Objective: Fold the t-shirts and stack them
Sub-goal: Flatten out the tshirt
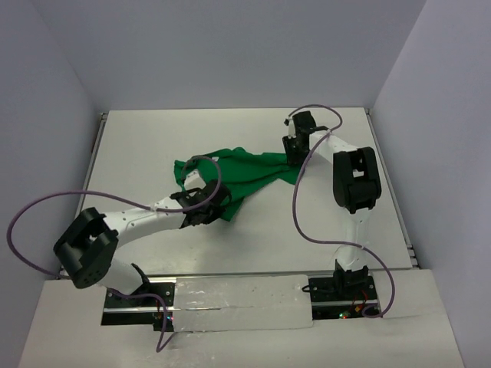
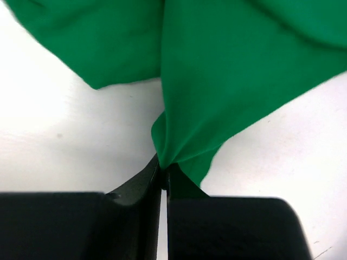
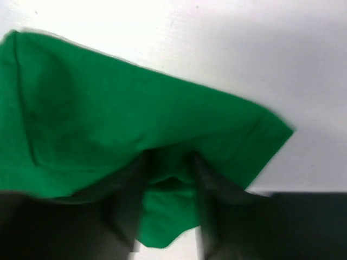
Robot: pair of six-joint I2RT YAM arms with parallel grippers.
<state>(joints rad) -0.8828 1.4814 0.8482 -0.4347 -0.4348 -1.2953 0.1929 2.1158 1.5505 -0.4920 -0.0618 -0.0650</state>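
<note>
Left jaws pinch a corner of the t-shirt [image 1: 244, 170]; right jaws straddle its edge, grip unclear.

The top view looks down from above and behind the arm bases, far enough off to take in the whole counter [image 1: 138, 138], the shirt [image 1: 253, 170], the left end effector [image 1: 221, 207] and the right end effector [image 1: 294, 156]. Each wrist view sits just behind its own end effector and faces forward past the fingertips, very close to the cloth ahead; the right one is blurred. All three views share the shirt and the counter beneath the fingertips.
</note>
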